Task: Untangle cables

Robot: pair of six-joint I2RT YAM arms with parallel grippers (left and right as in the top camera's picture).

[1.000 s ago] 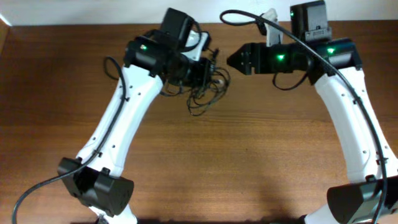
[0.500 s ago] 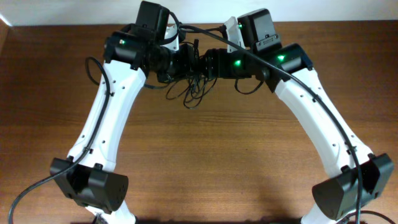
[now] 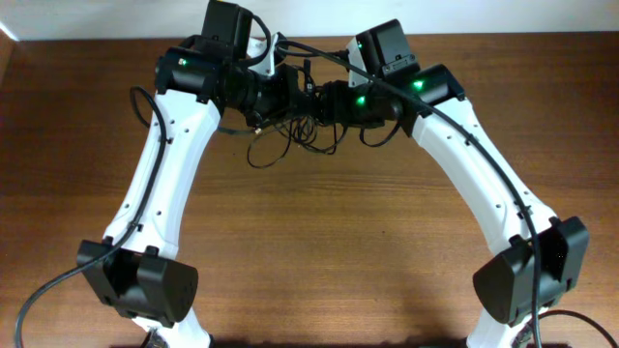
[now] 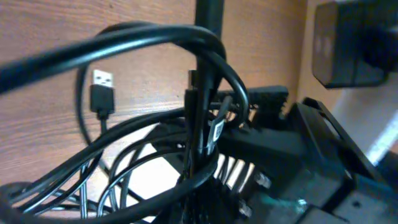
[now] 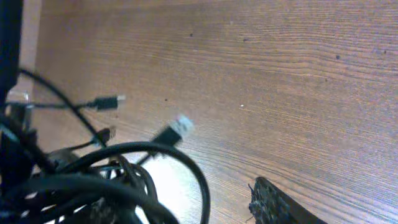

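Brown wooden worktop, white wall behind.
Fine grain runs across the worktop with a soft sheen; the wall shows as a narrow strip along its far edge.

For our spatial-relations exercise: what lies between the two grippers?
The cables: a tangled clump spans the gap from left gripper to right gripper. The overhead view shows it.

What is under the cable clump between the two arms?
Only wooden table shows under the cables' loose loops. The left end effector and right end effector cover the clump's upper part.
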